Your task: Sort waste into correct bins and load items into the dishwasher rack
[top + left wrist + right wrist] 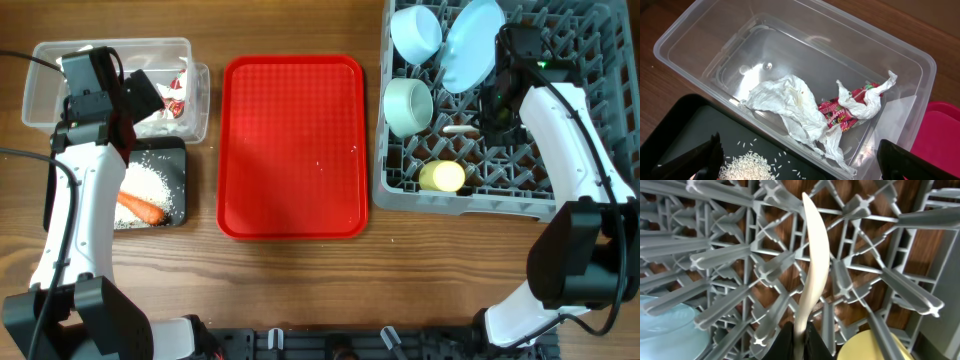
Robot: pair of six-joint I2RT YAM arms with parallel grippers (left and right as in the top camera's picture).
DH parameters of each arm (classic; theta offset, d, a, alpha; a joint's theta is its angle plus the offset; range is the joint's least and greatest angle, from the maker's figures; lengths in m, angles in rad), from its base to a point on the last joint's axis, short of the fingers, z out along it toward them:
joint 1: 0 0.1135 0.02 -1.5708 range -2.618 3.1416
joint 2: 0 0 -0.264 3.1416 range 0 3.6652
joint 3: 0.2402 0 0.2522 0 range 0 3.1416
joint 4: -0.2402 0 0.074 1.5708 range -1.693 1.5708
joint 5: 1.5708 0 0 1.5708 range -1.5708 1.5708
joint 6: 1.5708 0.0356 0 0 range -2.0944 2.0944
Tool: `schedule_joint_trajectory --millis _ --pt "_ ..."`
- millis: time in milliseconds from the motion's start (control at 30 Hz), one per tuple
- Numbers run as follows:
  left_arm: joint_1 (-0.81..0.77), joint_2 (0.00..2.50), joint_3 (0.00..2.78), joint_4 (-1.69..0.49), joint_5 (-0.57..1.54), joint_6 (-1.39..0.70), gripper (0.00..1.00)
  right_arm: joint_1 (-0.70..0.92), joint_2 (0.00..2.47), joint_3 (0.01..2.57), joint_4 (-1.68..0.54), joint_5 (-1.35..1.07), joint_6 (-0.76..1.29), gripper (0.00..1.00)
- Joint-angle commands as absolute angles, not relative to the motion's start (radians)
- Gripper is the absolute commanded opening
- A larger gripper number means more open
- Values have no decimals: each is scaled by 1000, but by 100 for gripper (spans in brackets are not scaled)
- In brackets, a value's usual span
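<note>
The grey dishwasher rack (pixel 590 150) at the right holds a pale blue bowl (pixel 415 32), a pale blue plate (pixel 473 44), a pale green bowl (pixel 407 105) and a yellow cup (pixel 442 177). My right gripper (pixel 800 337) is shut on the white plastic spoon (pixel 814 265), holding it among the rack's pegs (pixel 730 255); the spoon's end shows from overhead (pixel 460 129). My left gripper (pixel 800 162) is open and empty over the clear tub (pixel 705 30), which holds the white tissue (pixel 790 105) and the red-and-white wrapper (pixel 845 112). The black tray (pixel 180 190) holds rice grains (pixel 750 167) and the carrot (pixel 140 208).
The flat red serving tray (pixel 292 145) lies in the middle of the wooden table, between the bins and the rack. Its corner shows in the left wrist view (pixel 940 135).
</note>
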State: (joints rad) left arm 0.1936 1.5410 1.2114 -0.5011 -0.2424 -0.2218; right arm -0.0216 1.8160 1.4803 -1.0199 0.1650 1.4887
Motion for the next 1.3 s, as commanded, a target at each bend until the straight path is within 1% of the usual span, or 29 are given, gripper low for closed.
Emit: schedule_joint_trajectory --millis 0,33,67,100,133,200,233,300,367,467,633,733,800,900,933,1000,1033,1133,1200,1267 --pt "199 1547 1228 -499 -255 -213 100 -20 1833 1478 -1005 157 1494 22" --pt "199 1547 1228 -499 -255 -213 100 -20 1833 1478 -1005 157 1493 27" --pt "199 1547 1228 -499 -255 -213 100 -20 1833 1478 -1007 157 1492 40" --pt "199 1547 1228 -499 -255 -213 100 -20 1833 1478 -1008 157 1491 47" --pt "199 1547 1228 -499 -255 -213 100 -20 1833 1478 -1010 157 1491 58" --pt "199 1547 1228 -499 -255 -213 100 -20 1833 1478 -1009 157 1456 92" --pt "199 1547 1228 -499 -255 -213 100 -20 1833 1478 -1010 157 1428 100" --pt "199 1547 1228 -499 -255 -213 100 -20 1833 1478 -1015 134 1378 100" --pt "199 1547 1228 -499 -255 -213 100 -20 1833 1478 -1024 91 1258 100" --pt "199 1547 1228 -499 -255 -213 100 -20 1832 1479 -944 6 980 100" --pt "199 1547 1228 -499 -255 -213 100 -20 1777 1479 -932 1 830 100" --pt "199 1547 1228 -499 -255 -213 100 -6 1684 1479 -939 -2 775 99" --pt "199 1547 1228 -499 -255 -213 100 25 1593 1479 -930 -2 689 100" --pt "199 1547 1228 -499 -255 -213 100 111 1452 1479 -912 -7 444 100" --pt "199 1547 1228 -499 -255 -213 100 182 1381 1479 -919 -78 243 100" --pt "199 1547 1228 -499 -255 -213 100 273 1318 1479 -951 -175 75 100" --pt "199 1547 1228 -499 -255 -213 100 330 1288 1479 -973 -193 43 100" --pt "199 1547 1228 -499 -255 -213 100 444 1251 1479 -996 -167 43 100" --pt "199 1547 1228 -499 -255 -213 100 460 1255 1479 -996 -109 27 100" --pt "199 1547 1228 -499 -255 -213 100 460 1258 1479 -1011 -110 27 100"
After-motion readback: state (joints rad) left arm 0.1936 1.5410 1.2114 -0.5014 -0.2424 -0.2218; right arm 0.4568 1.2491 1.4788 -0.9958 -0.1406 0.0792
